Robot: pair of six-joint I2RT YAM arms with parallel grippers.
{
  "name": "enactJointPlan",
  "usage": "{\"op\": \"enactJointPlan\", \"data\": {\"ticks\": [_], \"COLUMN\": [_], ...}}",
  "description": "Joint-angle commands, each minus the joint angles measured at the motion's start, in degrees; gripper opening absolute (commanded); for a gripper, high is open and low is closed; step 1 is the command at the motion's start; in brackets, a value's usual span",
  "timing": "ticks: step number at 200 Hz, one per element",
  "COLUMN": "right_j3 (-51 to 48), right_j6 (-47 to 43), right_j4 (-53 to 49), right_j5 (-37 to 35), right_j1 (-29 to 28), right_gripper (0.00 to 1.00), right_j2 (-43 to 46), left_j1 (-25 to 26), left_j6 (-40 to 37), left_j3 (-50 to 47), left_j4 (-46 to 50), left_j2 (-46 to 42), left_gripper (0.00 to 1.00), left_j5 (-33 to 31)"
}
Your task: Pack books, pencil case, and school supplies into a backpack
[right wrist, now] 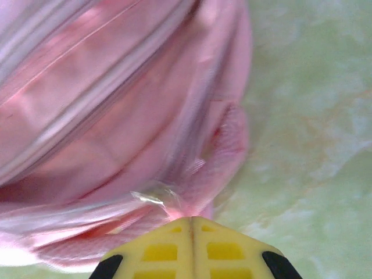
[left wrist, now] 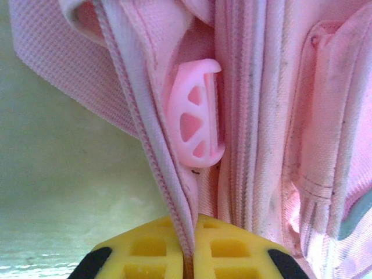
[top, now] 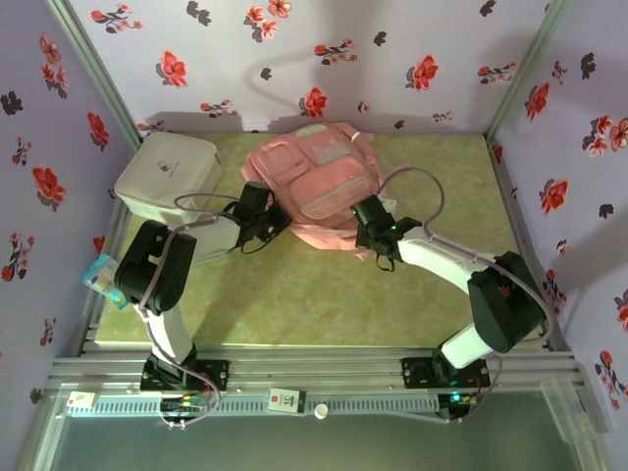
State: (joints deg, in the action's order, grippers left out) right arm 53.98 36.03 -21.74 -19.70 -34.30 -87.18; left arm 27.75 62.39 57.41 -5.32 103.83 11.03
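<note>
Left end effector (left wrist: 189, 226) pinches a thin seam of the backpack (top: 314, 177), right end effector (right wrist: 192, 221) is clenched at its near edge — a hard pull could slip the cloth free.

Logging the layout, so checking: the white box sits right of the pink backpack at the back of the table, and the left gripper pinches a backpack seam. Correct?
No. The white box sits left of the backpack, not right; the top external view shows it. The rest holds: both are at the back of the table, and the left gripper pinches a backpack seam.
</note>
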Motion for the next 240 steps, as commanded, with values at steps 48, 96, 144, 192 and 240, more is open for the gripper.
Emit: {"op": "enactJointPlan", "data": {"ticks": [48,96,144,192,240], "right_j3": [2.3,6.0,5.8,3.5,6.0], "right_j6": [-6.9,-5.2,-5.2,-5.9,-10.6], "right_j4": [3.8,7.1,4.4,2.8,0.1], "right_j5": [15.3,18.3,12.4,17.2,21.8], "right_j1": [-2.2,-6.6,-5.2,3.1,9.0], "right_gripper": [0.00,0.00,0.11,0.35,0.55], "right_j2": [-3.6,-7.6,-1.1,3.3,-1.5], "left_j1": [-3.7,-6.3,-5.5,-0.5,7.9], "left_j6": [-12.6,-16.2,-13.5,-8.4,4.2], "left_j3": [8.8,7.1,3.5,1.3,-3.4], "left_j4": [12.7,19.1,20.0,17.7,9.1], "left_j2": [1.0,-5.8,-13.3,-15.2,-13.1], "left_gripper": [0.26,0.49,0.59,0.65,0.68], "left_j5": [-4.4,-7.8,-4.8,-2.5,-2.6]}}
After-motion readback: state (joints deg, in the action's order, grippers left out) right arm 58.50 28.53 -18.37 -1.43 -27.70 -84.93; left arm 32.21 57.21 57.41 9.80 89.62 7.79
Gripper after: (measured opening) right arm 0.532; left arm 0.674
